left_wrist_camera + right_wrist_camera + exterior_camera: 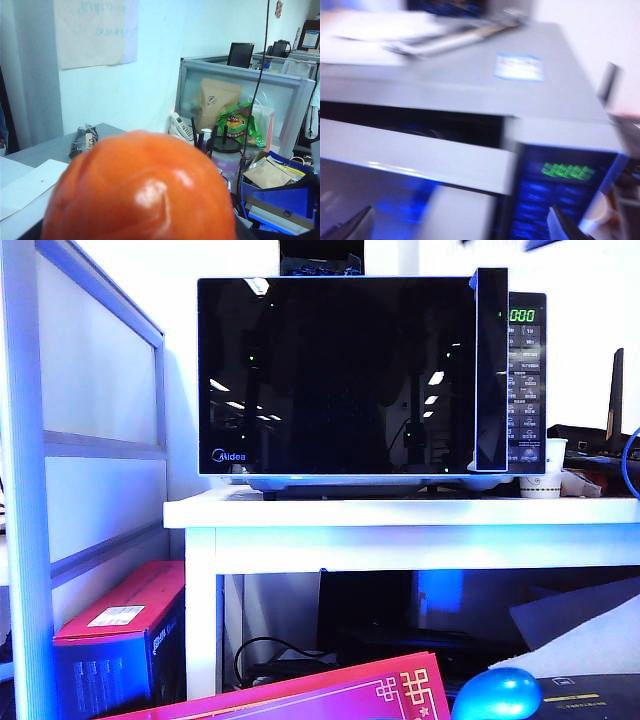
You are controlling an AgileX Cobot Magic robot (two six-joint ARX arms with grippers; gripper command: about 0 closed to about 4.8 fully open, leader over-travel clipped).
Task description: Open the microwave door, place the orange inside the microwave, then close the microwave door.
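Microwave [372, 380] dominates the exterior view, its door [340, 375] swung slightly ajar on the white table [400, 515]; only the tips of a gripper appear at the top right edge. Left wrist view: orange [140, 187] fills the frame, seemingly held in the left gripper, fingers unseen. Right wrist view, blurred: right gripper [465, 227] spread wide and empty above the door's gap. Opening step underway; next, pull that door fully clear.

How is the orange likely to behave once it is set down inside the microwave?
The orange looks round, so it would probably roll if released with any sideways motion. Its glossy skin suggests it may be slippery. It fills the left wrist view, close to the left gripper, whose fingers are unseen.
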